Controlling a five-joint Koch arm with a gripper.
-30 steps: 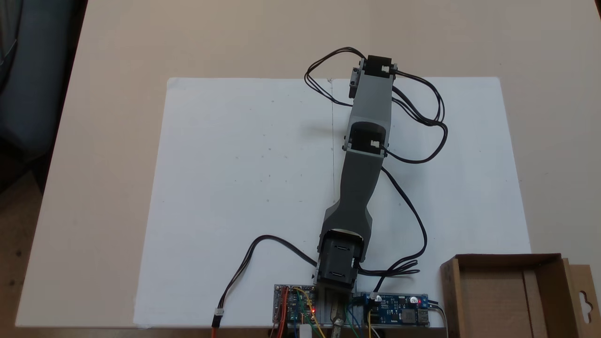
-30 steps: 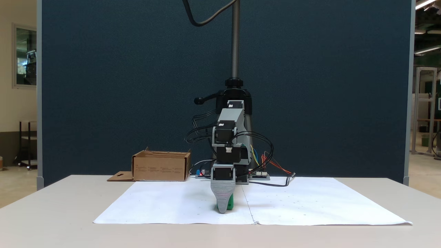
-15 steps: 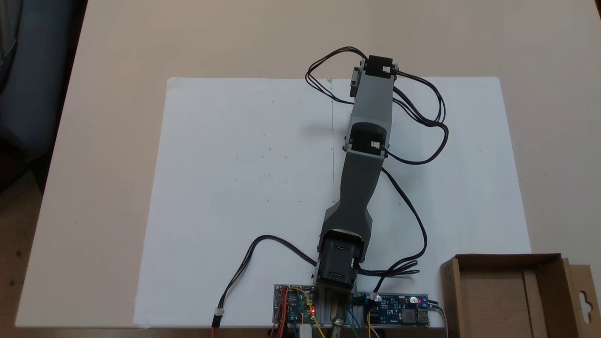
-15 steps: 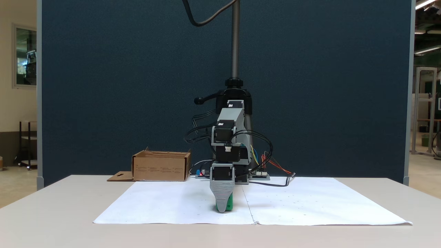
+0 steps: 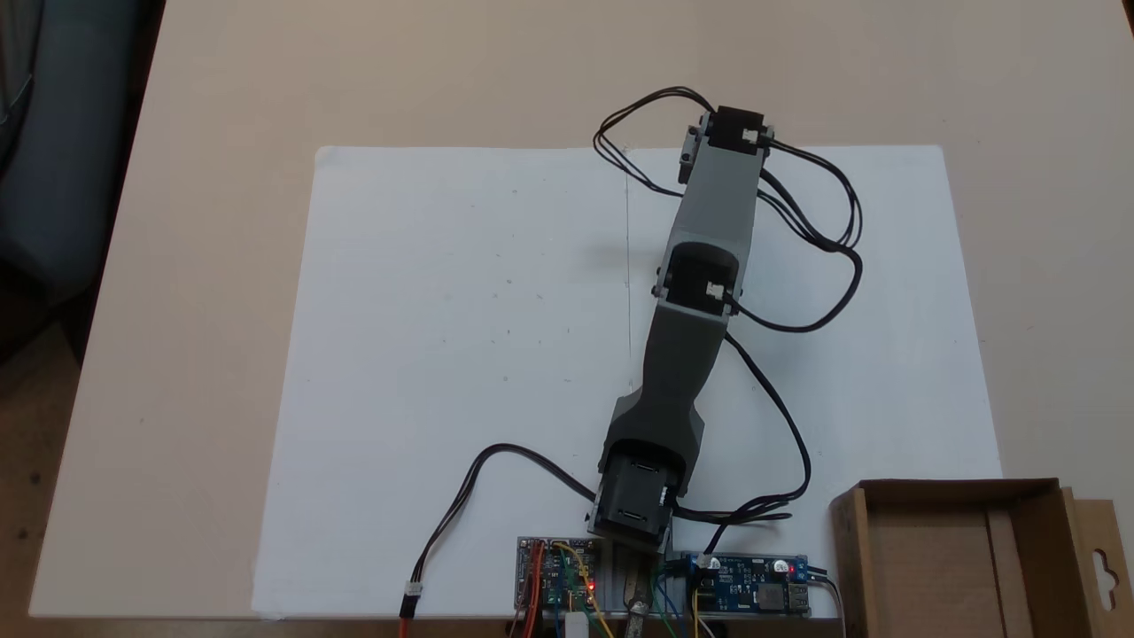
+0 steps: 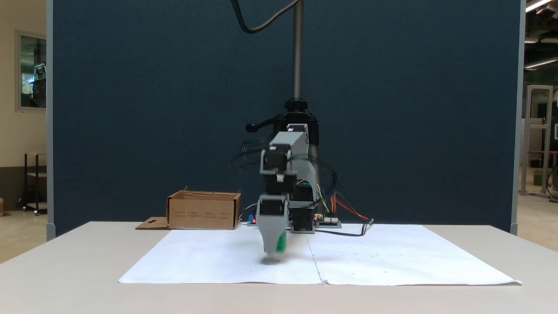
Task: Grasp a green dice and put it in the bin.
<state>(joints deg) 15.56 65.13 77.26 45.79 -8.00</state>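
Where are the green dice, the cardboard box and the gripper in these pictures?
green dice [image 6: 282, 242]: fixed view, the blurred green edge beside the gripper tip.
cardboard box [image 5: 939, 490]: fixed view, its far rim.
gripper [image 6: 273, 248]: fixed view, the blurred grey tip, jaws not distinguishable.

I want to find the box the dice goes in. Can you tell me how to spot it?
Look at the white paper sheet on the table. Beside the arm's base, just past the paper's corner near the circuit boards, sits the bin. It is a brown open-topped cardboard box with a flat side flap that has a hang-hole cut in it.
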